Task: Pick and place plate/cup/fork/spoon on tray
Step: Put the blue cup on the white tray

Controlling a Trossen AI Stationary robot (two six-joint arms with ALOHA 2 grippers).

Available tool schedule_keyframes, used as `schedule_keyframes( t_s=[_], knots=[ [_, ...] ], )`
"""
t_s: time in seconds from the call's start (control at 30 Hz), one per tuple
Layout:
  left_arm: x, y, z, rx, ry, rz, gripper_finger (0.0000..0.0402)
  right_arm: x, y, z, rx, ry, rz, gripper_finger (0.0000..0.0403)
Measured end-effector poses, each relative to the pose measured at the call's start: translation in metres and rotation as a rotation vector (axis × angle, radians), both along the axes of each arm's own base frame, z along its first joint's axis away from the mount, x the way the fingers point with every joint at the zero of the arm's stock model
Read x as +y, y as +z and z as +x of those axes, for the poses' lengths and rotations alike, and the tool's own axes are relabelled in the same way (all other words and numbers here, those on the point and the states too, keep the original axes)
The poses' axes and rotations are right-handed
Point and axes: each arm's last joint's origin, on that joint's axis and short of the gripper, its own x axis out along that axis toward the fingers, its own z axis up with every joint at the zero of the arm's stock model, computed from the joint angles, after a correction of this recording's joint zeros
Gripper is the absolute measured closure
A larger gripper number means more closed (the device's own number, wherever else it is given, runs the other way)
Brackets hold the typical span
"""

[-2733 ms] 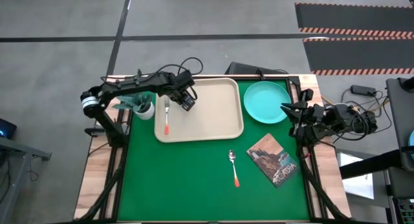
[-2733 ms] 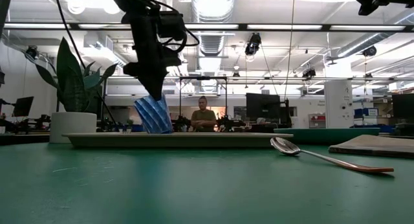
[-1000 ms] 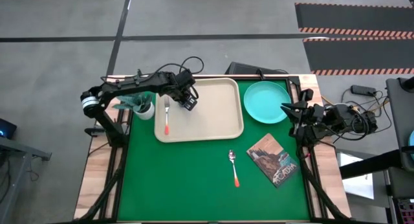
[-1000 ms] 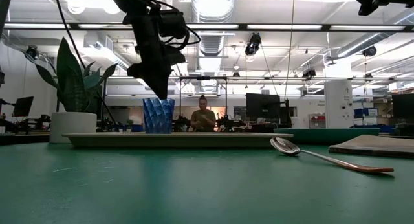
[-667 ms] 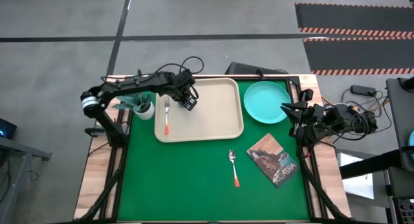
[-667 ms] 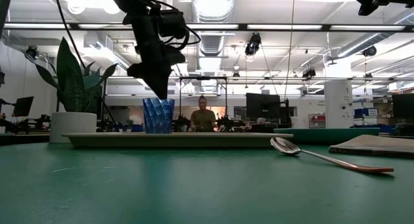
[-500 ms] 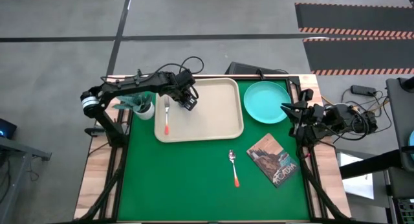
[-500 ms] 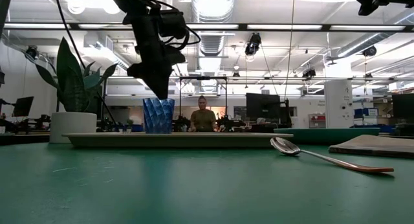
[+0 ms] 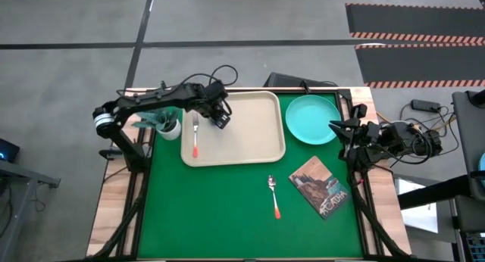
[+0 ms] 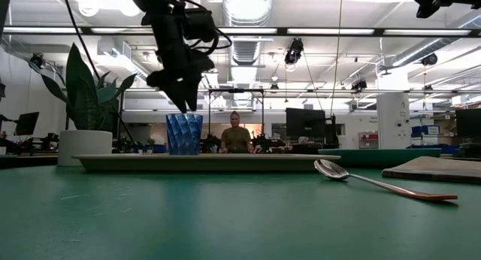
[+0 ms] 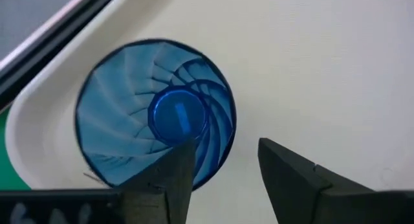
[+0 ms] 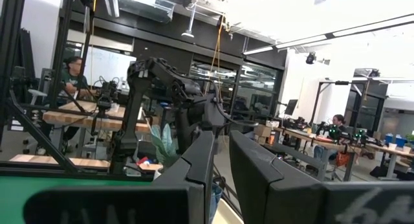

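Note:
The dark-blue cup stands upright on its base in the far left corner of the beige tray. My left gripper hangs open just above its rim, one finger over the cup's edge and the other beside it. The fork lies flat on the tray's left side. The spoon lies on the green table in front of the tray. The turquoise plate rests on the table to the right of the tray. My right gripper waits shut at the table's right edge, above the plate's side.
A white pot with a green plant stands just left of the tray, close to my left arm. A brown-covered book lies at the right, in front of the plate. A person sits in the room beyond the table.
My left gripper has opened and let go of the cup, with its fingertips now slightly above the rim. The cup has come upright on the tray.

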Motion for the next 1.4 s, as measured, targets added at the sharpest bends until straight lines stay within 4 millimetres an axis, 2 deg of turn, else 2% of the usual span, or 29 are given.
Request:
schedule_keyframes(
  t_s=[0.4,0.53,0.7,0.87,1.0,1.1,1.23,1.4],
  knots=[
    [-0.015,0.04,-0.015,-0.16,-0.021,0.081,0.0246,0.0,0.0,0.0,-0.001,0.0,0.0,0.036],
    [-0.029,0.049,-0.011,-0.224,-0.062,0.127,0.0246,0.0,0.0,0.0,-0.003,0.0,0.001,0.036],
    [-0.057,0.05,0.003,-0.255,-0.12,0.208,0.0247,0.0,0.0,0.0,-0.005,0.0,0.002,0.036],
    [-0.085,0.032,0.016,-0.326,-0.204,0.243,0.0247,0.0,0.0,0.0,-0.004,0.0,0.002,0.036],
    [-0.099,0.002,0.018,-0.339,-0.245,0.239,0.0247,0.0,0.0,0.0,-0.005,0.0,0.002,0.036],
    [-0.1,-0.022,0.012,-0.286,-0.225,0.245,0.0247,0.0,0.0,0.0,-0.004,0.0,0.002,0.036],
    [-0.099,-0.045,0.003,-0.226,-0.166,0.286,0.0252,0.0,0.0,0.0,-0.004,-0.001,0.0,0.036],
    [-0.097,-0.053,-0.002,-0.177,-0.123,0.37,0.0278,0.0,0.0,0.0,-0.004,-0.001,0.001,0.036]
  ],
)
